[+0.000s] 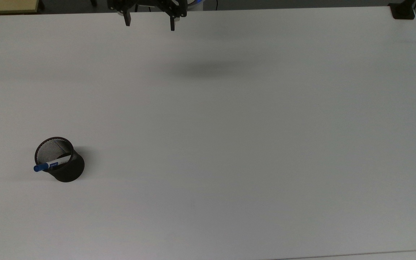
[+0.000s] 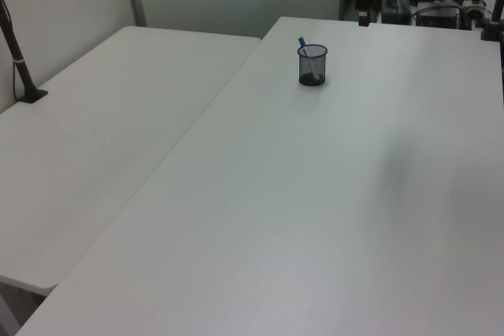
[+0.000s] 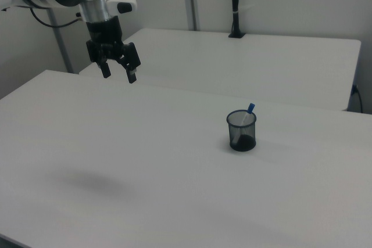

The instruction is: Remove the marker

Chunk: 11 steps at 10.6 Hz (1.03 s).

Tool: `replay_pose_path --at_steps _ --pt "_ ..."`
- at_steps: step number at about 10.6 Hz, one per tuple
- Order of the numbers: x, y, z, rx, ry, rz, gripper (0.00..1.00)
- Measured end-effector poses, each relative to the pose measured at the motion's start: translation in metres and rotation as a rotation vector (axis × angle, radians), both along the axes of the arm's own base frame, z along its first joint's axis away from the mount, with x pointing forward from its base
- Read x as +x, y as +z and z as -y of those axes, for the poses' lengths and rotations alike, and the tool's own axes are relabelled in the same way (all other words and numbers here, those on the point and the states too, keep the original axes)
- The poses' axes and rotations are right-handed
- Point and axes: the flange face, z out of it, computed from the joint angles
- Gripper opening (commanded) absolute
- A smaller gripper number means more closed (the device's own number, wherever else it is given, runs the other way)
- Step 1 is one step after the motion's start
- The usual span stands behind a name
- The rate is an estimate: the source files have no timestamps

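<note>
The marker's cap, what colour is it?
Blue; the marker cap shows best in the top view.

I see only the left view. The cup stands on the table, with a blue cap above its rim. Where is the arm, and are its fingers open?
Observer: In the right view the gripper hangs high above the table, far to the right view's left of the cup. Its fingers are spread open, with nothing between them.
Operator: How does the marker sit in the cup?
Observer: In the top view the marker leans across the cup's opening. Its blue cap passes over the rim toward the top view's left.
Operator: Is anything close to the cup?
Observer: No, the top view shows bare table around it.
</note>
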Motion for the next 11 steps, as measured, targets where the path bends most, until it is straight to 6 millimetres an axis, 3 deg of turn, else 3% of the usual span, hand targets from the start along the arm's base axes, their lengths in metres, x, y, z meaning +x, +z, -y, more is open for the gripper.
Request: replay_pose_path --at_steps 8,11 --pt "0.001 -0.001 0.001 0.0 -0.001 0.004 1.0" --pt "0.02 -0.009 0.009 0.002 -0.01 0.074 1.0"
